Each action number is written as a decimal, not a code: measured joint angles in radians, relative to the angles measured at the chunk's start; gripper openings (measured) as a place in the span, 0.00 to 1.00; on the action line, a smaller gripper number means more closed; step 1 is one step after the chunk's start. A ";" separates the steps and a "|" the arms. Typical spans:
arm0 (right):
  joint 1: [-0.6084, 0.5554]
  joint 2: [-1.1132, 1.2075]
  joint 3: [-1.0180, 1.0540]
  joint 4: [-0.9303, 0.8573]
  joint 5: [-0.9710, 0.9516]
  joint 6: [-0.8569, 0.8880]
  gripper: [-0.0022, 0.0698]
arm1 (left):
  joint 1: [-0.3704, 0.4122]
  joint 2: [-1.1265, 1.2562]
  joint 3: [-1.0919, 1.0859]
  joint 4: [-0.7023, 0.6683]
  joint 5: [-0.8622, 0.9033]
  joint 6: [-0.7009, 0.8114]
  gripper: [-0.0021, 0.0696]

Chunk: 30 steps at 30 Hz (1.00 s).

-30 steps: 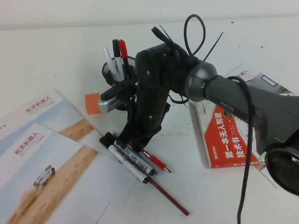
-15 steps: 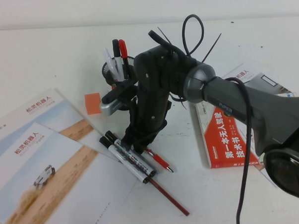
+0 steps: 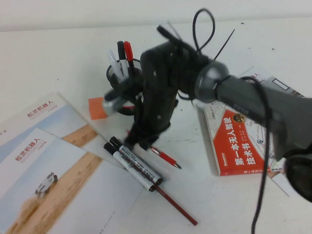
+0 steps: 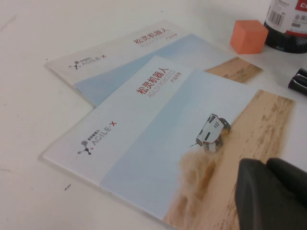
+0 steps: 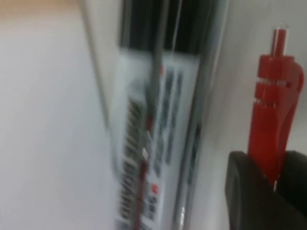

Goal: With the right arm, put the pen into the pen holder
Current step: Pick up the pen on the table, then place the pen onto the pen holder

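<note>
Red pen (image 3: 165, 159) nipped in R gripper (image 3: 141, 143) by markers (image 3: 134, 163), seemingly off table, L gripper (image 4: 273, 196) over brochures (image 4: 158, 124), jaw state unclear

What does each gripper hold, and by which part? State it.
The right gripper, above the markers, grips the pen around its middle. The left gripper, over the brochures, holds nothing visible.
</note>
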 joint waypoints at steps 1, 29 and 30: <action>0.000 -0.023 0.003 0.012 -0.026 0.006 0.17 | 0.000 0.000 0.000 0.000 0.000 0.000 0.03; -0.070 -0.393 0.813 -0.559 -1.999 0.829 0.17 | 0.000 0.000 0.000 0.000 0.000 0.000 0.03; -0.077 -0.368 0.802 -0.562 -1.990 0.833 0.17 | 0.000 0.000 0.000 0.000 0.000 0.000 0.03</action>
